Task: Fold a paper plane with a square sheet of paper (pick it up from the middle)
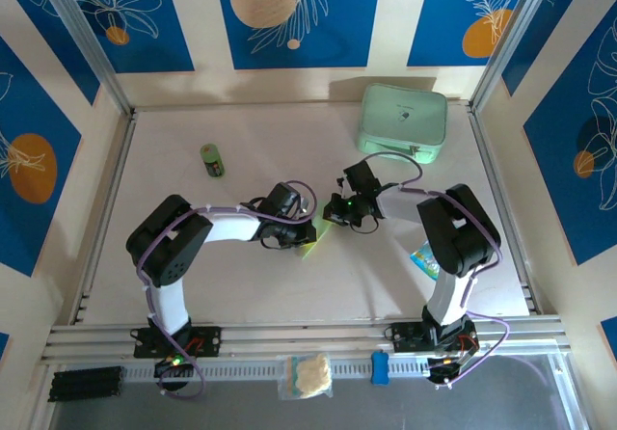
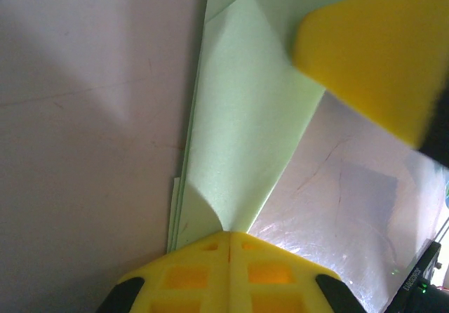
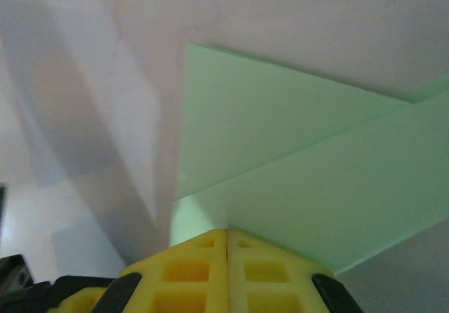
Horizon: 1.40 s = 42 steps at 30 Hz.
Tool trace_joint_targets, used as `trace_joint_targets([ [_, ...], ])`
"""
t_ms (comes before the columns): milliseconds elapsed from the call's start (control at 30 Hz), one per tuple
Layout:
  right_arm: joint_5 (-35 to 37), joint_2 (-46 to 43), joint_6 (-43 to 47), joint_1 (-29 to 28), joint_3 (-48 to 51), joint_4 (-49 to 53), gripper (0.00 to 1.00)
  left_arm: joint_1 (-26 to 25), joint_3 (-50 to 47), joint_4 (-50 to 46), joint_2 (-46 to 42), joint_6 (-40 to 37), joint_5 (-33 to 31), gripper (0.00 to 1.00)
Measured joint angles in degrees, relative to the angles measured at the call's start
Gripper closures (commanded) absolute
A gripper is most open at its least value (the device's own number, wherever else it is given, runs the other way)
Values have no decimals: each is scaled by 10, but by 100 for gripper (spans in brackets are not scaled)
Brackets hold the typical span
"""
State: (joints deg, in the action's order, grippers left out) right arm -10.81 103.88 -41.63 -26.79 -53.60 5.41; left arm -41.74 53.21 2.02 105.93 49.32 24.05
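Pale table (image 1: 241,285) inside blue-patterned walls. Both arms bent at the elbow, forearms reaching inward, wrists meeting near table centre. Left gripper (image 2: 229,234): yellow fingers pressed together, pinching a corner of the sheet of paper (image 2: 245,130); layered edges fan out from the tips. Right gripper (image 3: 226,232): fingers likewise closed on the paper's edge, a diagonal fold showing beyond. Paper partly folded, lying between the two grippers at table centre. Mint-green case (image 1: 403,120) far right, small green bottle (image 1: 212,159) far left, both well apart from the paper
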Motion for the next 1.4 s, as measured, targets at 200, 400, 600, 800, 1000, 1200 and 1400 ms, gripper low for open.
trace_joint_targets([
  [200,-8,14,-2,0,-7,-1,96,0,7,-10,-1,-19,3,97],
  [400,-11,19,-4,3,-10,-3,96,0,30,-12,0,-35,3,93],
  [600,-14,21,-4,4,-13,-4,97,0,51,-3,20,-38,3,97],
  [800,-14,22,-4,5,-14,-4,97,0,54,-7,39,-38,3,99],
  [1000,-18,27,-4,6,-19,1,97,0,43,-1,34,-41,3,99],
  [1200,-34,35,-5,8,-23,2,97,-1,6,-4,3,-47,-2,100],
  [1400,-43,37,-6,11,-26,3,97,-6,-19,-41,-28,-62,-3,100],
])
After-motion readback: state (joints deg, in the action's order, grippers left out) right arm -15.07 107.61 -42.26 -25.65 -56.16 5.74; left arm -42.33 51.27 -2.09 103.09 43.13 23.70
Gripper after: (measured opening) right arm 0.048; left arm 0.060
